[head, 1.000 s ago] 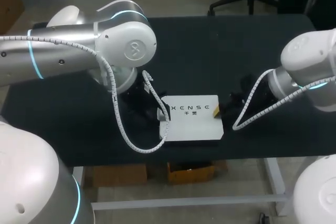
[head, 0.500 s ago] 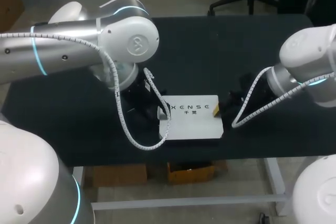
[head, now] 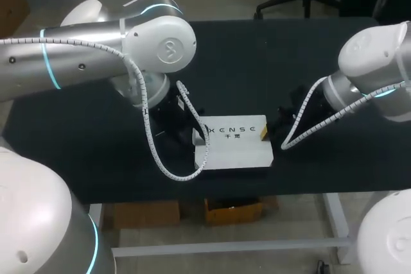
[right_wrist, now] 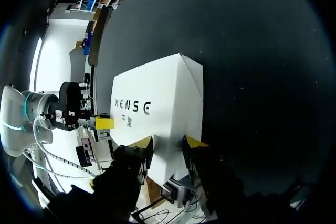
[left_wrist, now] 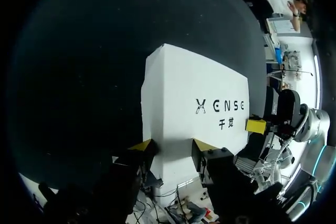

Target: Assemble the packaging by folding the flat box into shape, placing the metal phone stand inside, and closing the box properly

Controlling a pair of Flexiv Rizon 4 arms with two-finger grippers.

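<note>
The left gripper (left_wrist: pixel 172 148) is spread, straddling one short end of the white box (left_wrist: pixel 195 90). The right gripper (right_wrist: pixel 168 141), also spread, straddles the opposite end. The box lies flat on the black table (head: pixel 257 56), looking closed. I'd say this is the closing step, and next the end flaps need seating squarely.

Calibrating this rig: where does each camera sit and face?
Head view: fixed above and behind, looking down on the table; left arm and right arm show.
Left wrist view: on that wrist, looking past the left hand at the white box.
Right wrist view: likewise, past the right hand, at the box's other end.
All share the box; each wrist view shows the other hand.
</note>
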